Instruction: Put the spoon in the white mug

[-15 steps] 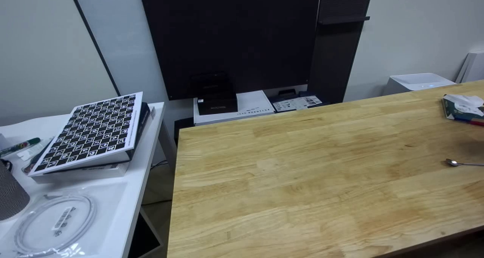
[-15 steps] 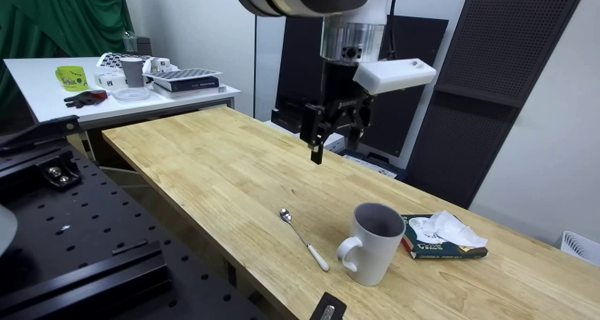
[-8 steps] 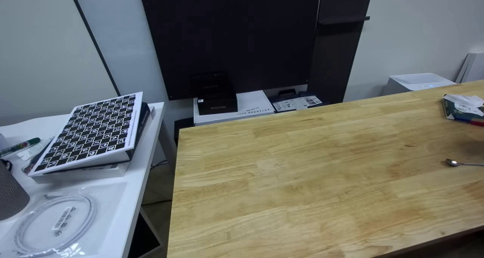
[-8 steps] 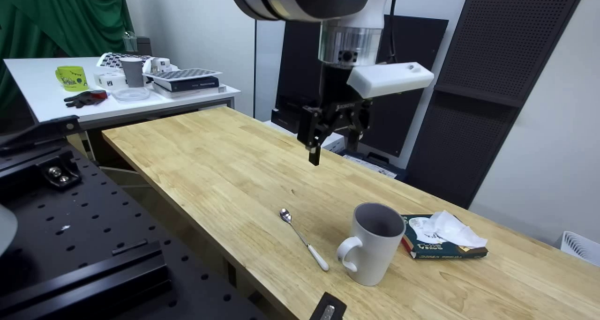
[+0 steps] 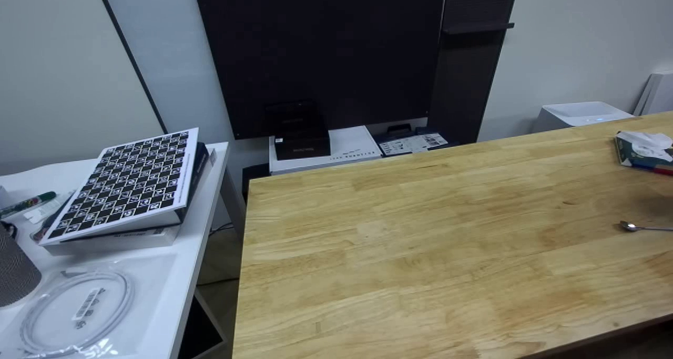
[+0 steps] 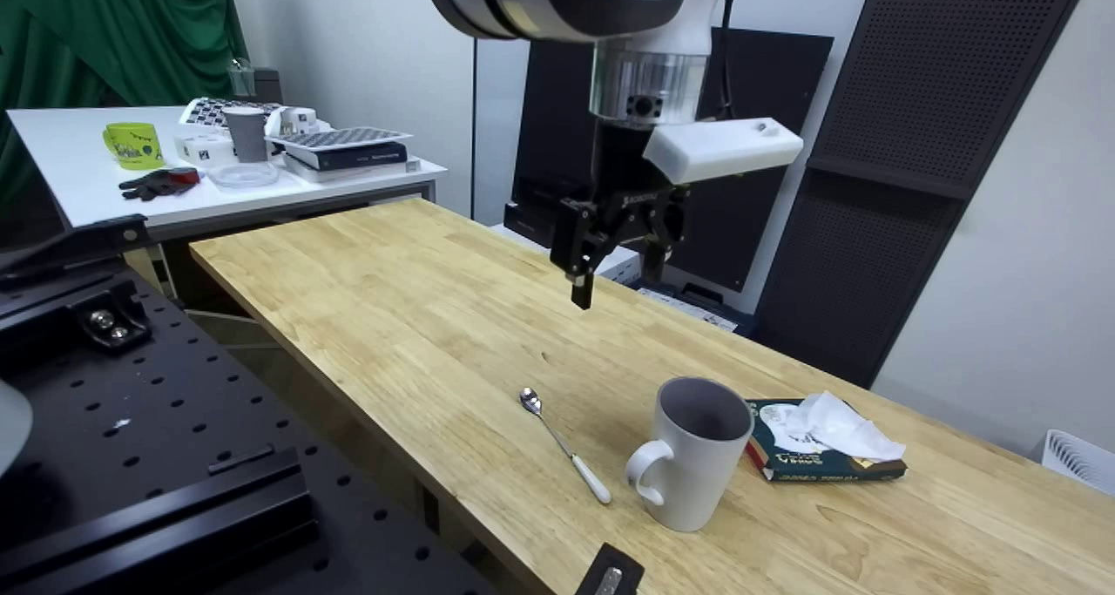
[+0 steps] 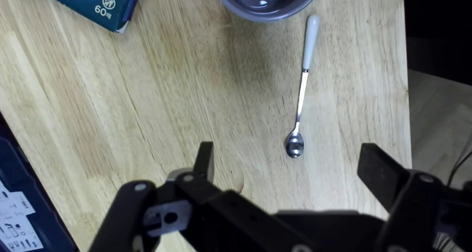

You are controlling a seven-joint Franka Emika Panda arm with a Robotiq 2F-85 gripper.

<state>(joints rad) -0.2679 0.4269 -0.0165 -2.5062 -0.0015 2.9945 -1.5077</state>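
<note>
One spoon point(image 7: 302, 91) beside one mug point(image 6: 695, 464)

In an exterior view, the spoon lies on the table point(image 5: 420, 243), partly out of frame.

In an exterior view, the gripper point(image 6: 618, 280) hangs well above the table, fingers point(image 6: 582, 294) apart; the mug stands upright between spoon and pack point(image 6: 810, 461), its handle toward the spoon.

In the wrist view, the spoon's bowl shows between the fingers, down on the table.

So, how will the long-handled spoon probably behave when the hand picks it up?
The long-handled spoon is probably stiff, given its shiny metal neck. Its white handle looks smooth, so it may slip. Gripped near the bowl, it could swivel, being so long and thin.
</note>
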